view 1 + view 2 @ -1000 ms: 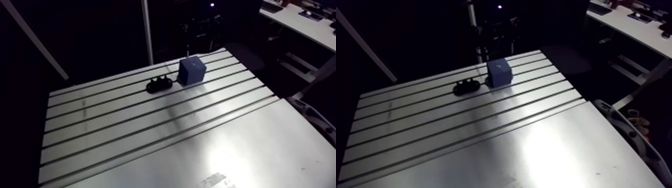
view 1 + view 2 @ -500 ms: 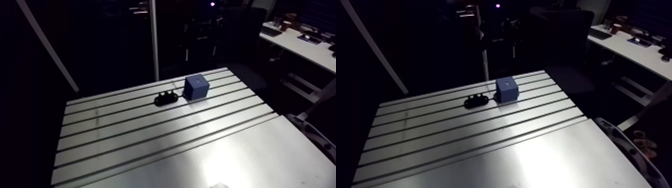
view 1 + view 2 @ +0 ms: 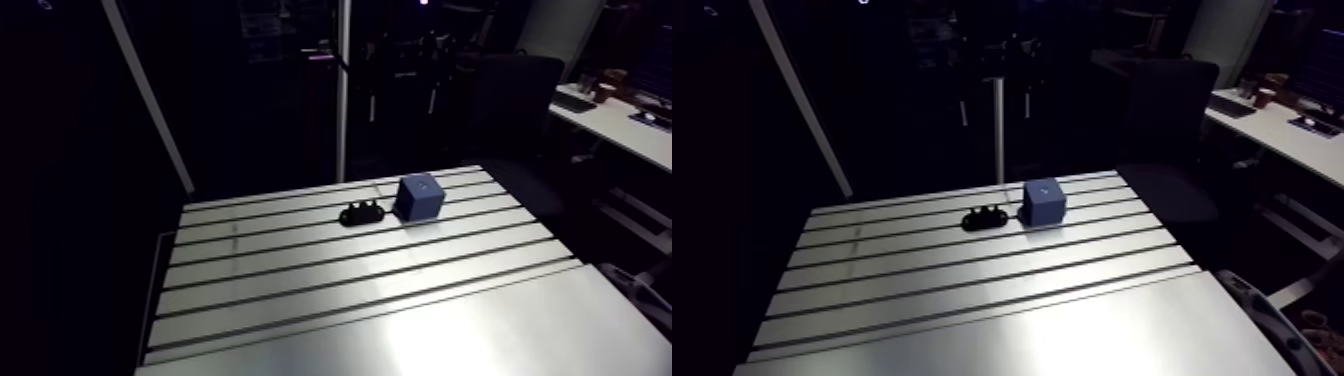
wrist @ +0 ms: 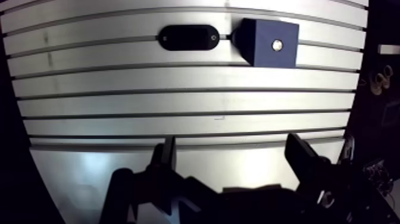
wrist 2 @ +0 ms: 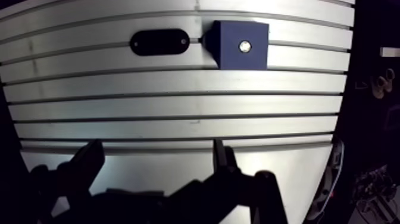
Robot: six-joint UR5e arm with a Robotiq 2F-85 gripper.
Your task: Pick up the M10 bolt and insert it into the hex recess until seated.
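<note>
A dark blue cube (image 4: 268, 43) stands on the slotted aluminium table (image 4: 178, 101), well ahead of my gripper. Its top face carries a small bright round spot (image 4: 277, 44); I cannot tell whether that is a bolt head or a bare recess. Beside the cube lies a black oval holder (image 4: 188, 37) with small knobs on top, also seen in the arm view (image 3: 362, 213) next to the cube (image 3: 418, 197). In the wrist view my gripper (image 4: 235, 156) is open, high above the table, with nothing between its fingers. No loose bolt shows.
Nearer than the slotted part lies a smooth metal plate (image 3: 480, 330). An upright pole (image 3: 342, 100) stands behind the table's far edge and a slanted bar (image 3: 150, 100) passes at the back left. A grey curved part (image 3: 1272, 320) sits off the right edge.
The whole arm view has shifted, so the camera has moved up and back. The cube and the black holder keep their places on the table.
</note>
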